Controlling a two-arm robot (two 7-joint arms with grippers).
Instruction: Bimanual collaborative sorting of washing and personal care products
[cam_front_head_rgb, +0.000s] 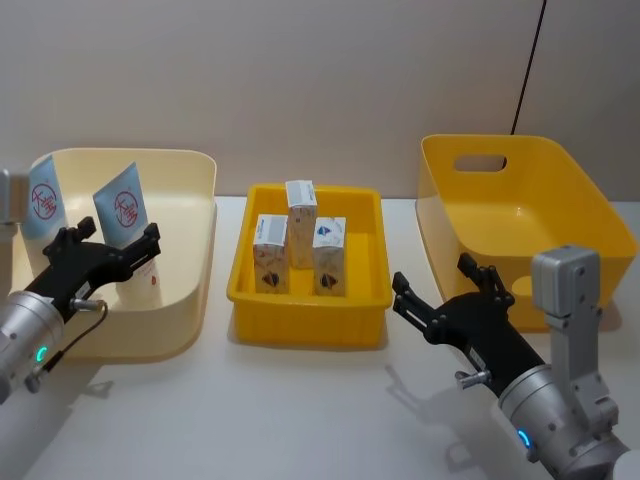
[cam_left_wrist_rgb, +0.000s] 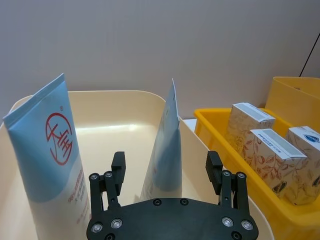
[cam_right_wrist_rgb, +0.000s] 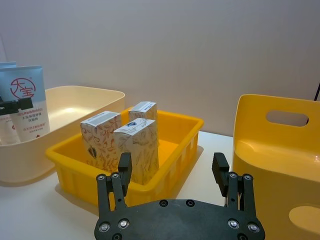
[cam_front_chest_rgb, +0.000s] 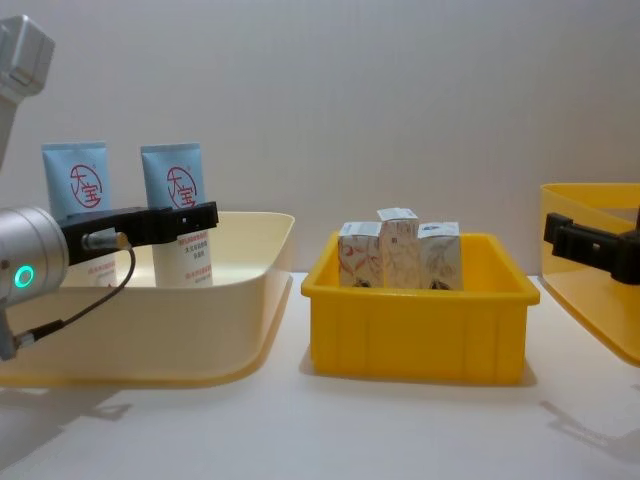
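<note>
Clearly, from the head view, the left gripper (cam_front_head_rgb: 112, 240) is hanging wide open over the cream tray (cam_front_head_rgb: 190, 162), just in front of the two tubes (cam_front_head_rgb: 122, 205) standing upright inside it. The right gripper (cam_front_head_rgb: 438, 285), also spread open and empty, is hovering above the worktop (cam_front_head_rgb: 300, 400) between the small yellow bin (cam_front_head_rgb: 305, 312) and the large yellow bin (cam_front_head_rgb: 560, 200). Three cartons (cam_front_head_rgb: 301, 215) are standing in the small yellow bin.

Seen from the left wrist view, the farther tube (cam_left_wrist_rgb: 164, 145) is showing edge-on, lining up with the gap between the open fingers (cam_left_wrist_rgb: 118, 167). The other tube (cam_left_wrist_rgb: 47, 150) is sitting just beside one finger. By my judgement, a finger pushing forward off-line is risking tipping either tall tube over.

Through the right wrist view, the cartons (cam_right_wrist_rgb: 137, 145) are crowding together ahead of the right gripper (cam_right_wrist_rgb: 172, 167), so a finger reaching for one is likely to be knocking its neighbour.

At the chest view, the left gripper (cam_front_chest_rgb: 190, 218) is sitting around mid-height of the tubes (cam_front_chest_rgb: 180, 190), where a soft tube may be squashing or slipping once pinched.
</note>
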